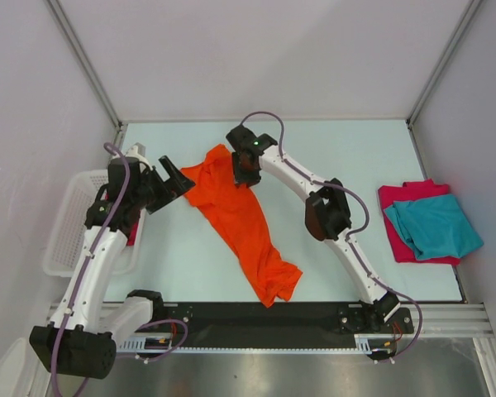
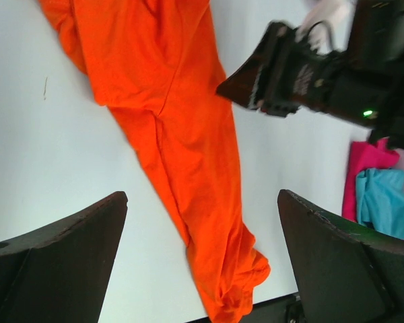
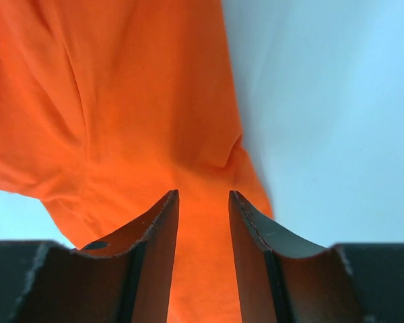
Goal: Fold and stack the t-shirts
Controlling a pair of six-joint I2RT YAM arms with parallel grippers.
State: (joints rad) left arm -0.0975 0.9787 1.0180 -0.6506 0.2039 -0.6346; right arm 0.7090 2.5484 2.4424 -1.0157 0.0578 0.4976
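Observation:
A bright orange t-shirt [image 1: 240,219] lies stretched diagonally across the table, bunched at its near end; it also fills the left wrist view [image 2: 182,134] and the right wrist view [image 3: 135,87]. My right gripper [image 1: 244,174] hovers over the shirt's far edge, its jaws [image 3: 203,193] parted, with orange cloth showing flat in the gap. My left gripper [image 1: 175,178] stands wide open beside the shirt's far left corner, with nothing between its fingers [image 2: 202,194]. A folded teal t-shirt [image 1: 436,225] rests on a crimson one [image 1: 405,198] at the right.
A white mesh basket [image 1: 62,231] sits off the table's left edge, with a bit of red cloth [image 1: 134,234] showing by the left arm. A black rail [image 1: 256,318] runs along the near edge. Grey walls enclose the table on three sides.

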